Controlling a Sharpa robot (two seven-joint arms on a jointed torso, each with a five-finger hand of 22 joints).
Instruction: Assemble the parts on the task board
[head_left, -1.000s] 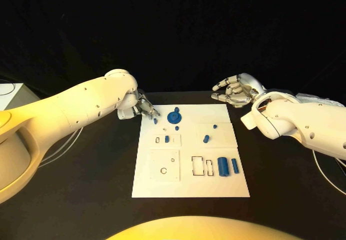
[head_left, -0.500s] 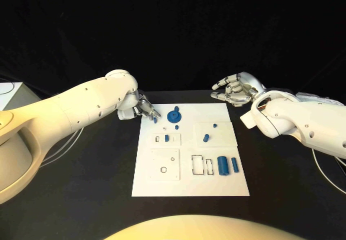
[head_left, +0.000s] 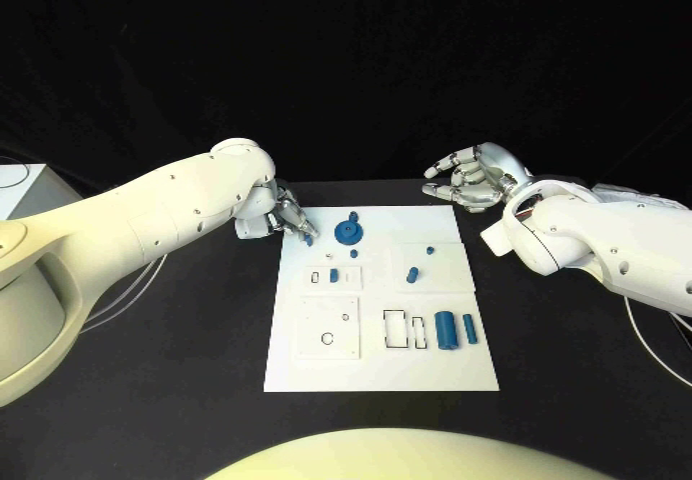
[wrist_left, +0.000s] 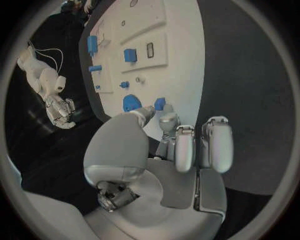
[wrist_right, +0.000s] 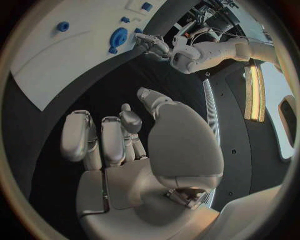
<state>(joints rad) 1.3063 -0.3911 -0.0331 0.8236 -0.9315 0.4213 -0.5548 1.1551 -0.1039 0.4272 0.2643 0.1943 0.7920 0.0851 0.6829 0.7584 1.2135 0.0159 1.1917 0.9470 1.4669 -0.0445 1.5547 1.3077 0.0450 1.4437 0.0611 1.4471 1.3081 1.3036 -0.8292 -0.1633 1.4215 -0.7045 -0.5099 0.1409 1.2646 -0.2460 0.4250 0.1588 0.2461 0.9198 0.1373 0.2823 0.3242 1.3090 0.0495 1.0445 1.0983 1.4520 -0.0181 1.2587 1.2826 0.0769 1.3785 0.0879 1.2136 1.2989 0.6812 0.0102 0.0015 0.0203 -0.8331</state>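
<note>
Meanwhile left hand (head_left: 290, 220) reaches for a small blue part (wrist_left: 160, 103) on the task board (head_left: 433, 370).

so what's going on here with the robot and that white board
The robot is assembling small blue parts on the white task board. Its left hand is at the board's far left corner, about to close its fingertips on a small blue piece beside the round blue part. The right hand hovers off the board's far right corner, fingers curled and holding nothing. Other blue parts lie on the board.
</note>
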